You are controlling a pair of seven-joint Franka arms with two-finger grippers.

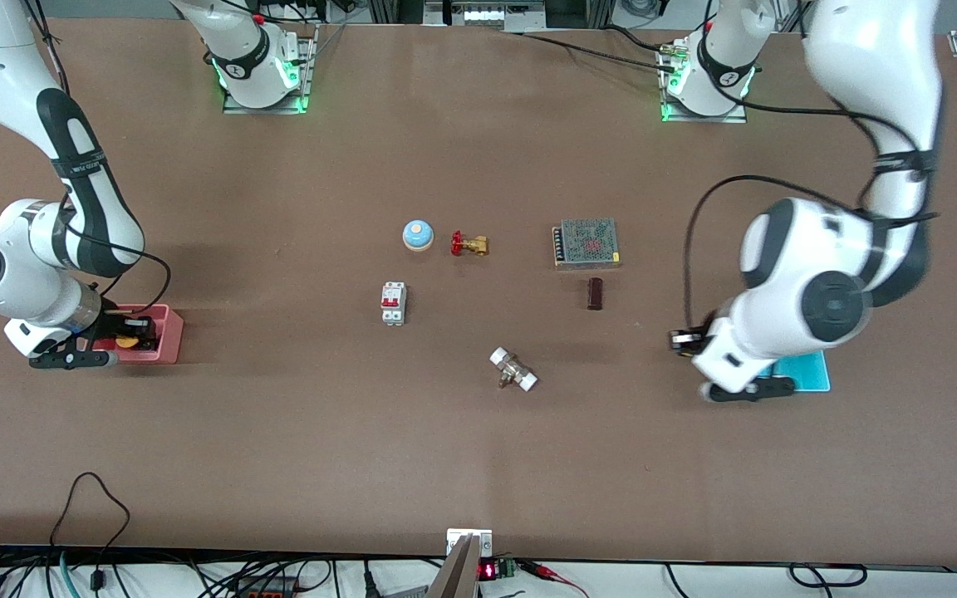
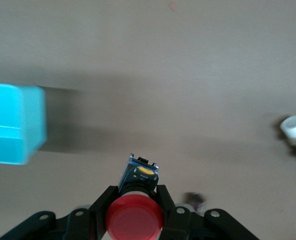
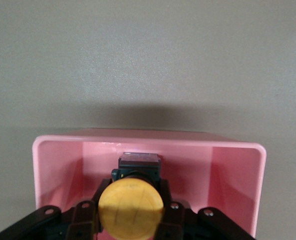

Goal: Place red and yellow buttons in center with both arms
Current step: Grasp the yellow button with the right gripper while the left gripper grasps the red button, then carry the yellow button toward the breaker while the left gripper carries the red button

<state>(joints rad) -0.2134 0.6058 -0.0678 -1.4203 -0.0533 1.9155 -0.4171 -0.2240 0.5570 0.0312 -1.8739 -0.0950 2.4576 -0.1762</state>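
Observation:
My left gripper [image 1: 684, 341] is shut on the red button [image 2: 134, 218]; in the left wrist view its black fingers [image 2: 104, 199] clamp the button's body. It holds the button over bare brown tabletop [image 1: 478, 448], just off the cyan tray [image 1: 807, 371] on the side toward the table's middle. My right gripper [image 1: 131, 332] is closing on the yellow button [image 1: 125, 340] inside the pink tray [image 1: 169, 345]. In the right wrist view the yellow cap [image 3: 131, 209] sits between the fingers, with the tray's wall [image 3: 148, 145] around it.
Around the table's middle are a blue-domed bell [image 1: 418, 235], a brass valve with a red handwheel [image 1: 468, 244], a white and red breaker [image 1: 394, 303], a mesh-covered metal box [image 1: 586, 243], a dark brown block [image 1: 595, 293] and a white-ended fitting [image 1: 513, 370].

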